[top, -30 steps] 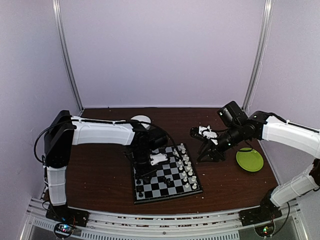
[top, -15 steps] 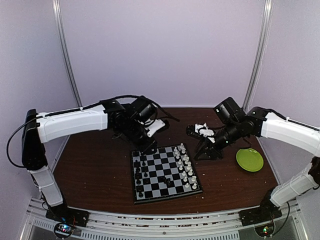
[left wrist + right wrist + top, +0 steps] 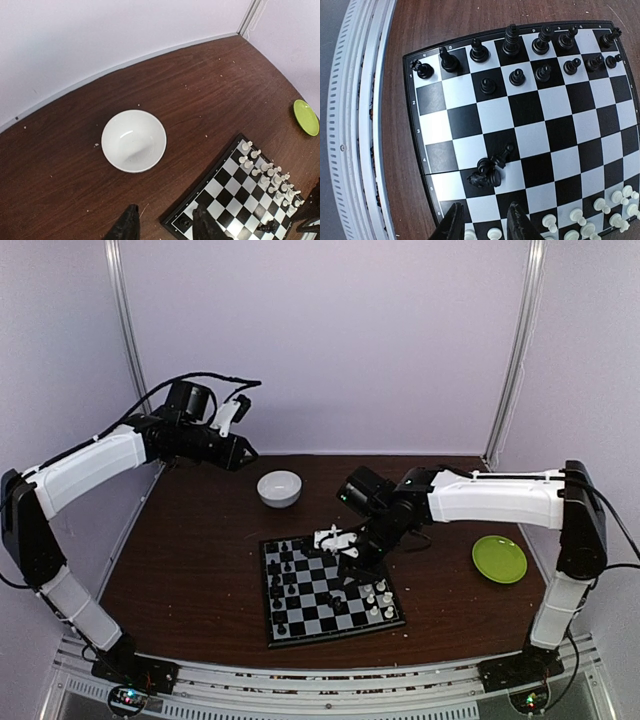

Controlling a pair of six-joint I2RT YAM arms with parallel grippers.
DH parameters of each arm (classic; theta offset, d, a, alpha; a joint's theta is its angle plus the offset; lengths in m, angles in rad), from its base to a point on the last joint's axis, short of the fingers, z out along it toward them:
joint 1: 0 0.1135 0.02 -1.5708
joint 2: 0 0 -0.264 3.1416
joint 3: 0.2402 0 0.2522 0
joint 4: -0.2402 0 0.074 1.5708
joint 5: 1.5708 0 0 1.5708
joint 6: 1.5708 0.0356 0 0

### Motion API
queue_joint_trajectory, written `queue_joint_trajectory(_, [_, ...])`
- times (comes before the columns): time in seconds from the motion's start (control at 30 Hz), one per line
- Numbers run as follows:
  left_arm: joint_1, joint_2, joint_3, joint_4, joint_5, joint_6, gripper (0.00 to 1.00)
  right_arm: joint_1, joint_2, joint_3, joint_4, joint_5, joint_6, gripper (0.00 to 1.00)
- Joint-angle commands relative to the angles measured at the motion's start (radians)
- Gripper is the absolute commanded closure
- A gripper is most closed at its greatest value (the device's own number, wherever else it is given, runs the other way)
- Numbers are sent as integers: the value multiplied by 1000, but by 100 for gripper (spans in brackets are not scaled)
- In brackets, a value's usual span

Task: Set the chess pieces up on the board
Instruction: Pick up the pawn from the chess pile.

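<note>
Black chess pieces (image 3: pixel 490 171) lie toppled mid the board (image 3: pixel 532 137). Right gripper (image 3: pixel 485 222) hovers over board's white side, fingers apart, empty. Left gripper (image 3: pixel 166 227) beyond board's far-left corner, parted, empty. Next, probably: lower, pinch one stray.

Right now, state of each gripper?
Left gripper: open, fingers apart, nothing held.
Right gripper: open, nothing between its fingers, above the small black-and-white checkered chessboard.
</note>
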Motion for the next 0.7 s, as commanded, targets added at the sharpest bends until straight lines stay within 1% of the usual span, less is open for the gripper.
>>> queue_joint_trajectory(0.0, [62, -49, -74, 126, 147, -46, 63, 26, 71, 79, -40, 60, -5, 69])
queue_joint_trajectory(0.07, [63, -74, -63, 104, 98, -24, 63, 37, 107, 102, -50, 75, -14, 70])
queue_joint_trajectory(0.13, [65, -99, -64, 103, 82, -18, 63, 49, 141, 120, -68, 73, -26, 70])
queue_joint_trajectory(0.4, [64, -122, -71, 101, 109, -21, 63, 82, 200, 142, -100, 95, -49, 68])
queue_joint_trajectory(0.67, [64, -121, -76, 101, 110, -21, 63, 93, 224, 152, -100, 106, -46, 70])
